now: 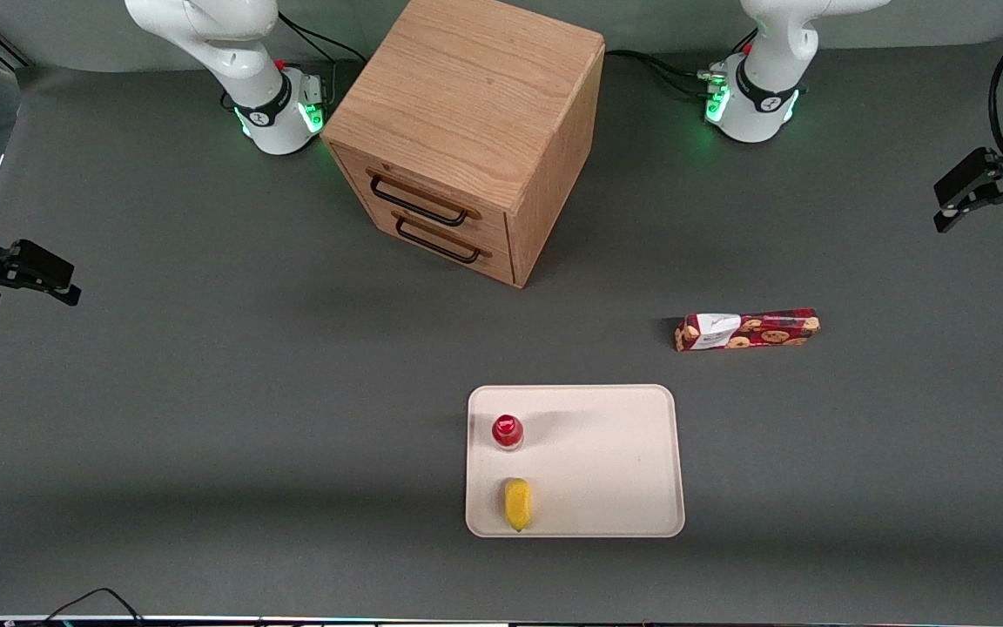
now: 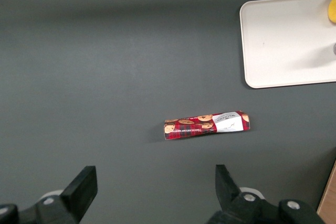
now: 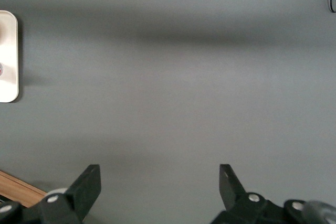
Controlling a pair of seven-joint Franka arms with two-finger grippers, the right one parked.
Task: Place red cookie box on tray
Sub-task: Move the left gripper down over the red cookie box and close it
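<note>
We are holding gripper spread, empty, well apart from red cookie box. Box lying flat near tray; probably light, stiff carton; we are planning grasp across its narrow middle.

Your tool has matt black plastic fingers, spread wide and holding nothing, hanging above a smooth, matt dark grey worktop. Near it on that surface lies the red cookie box, printed card with a slight sheen. Farther from the tool, the tray looks like smooth matt cream plastic. The drawer cabinet is light, visibly grained wood with thin dark metal handles.
</note>
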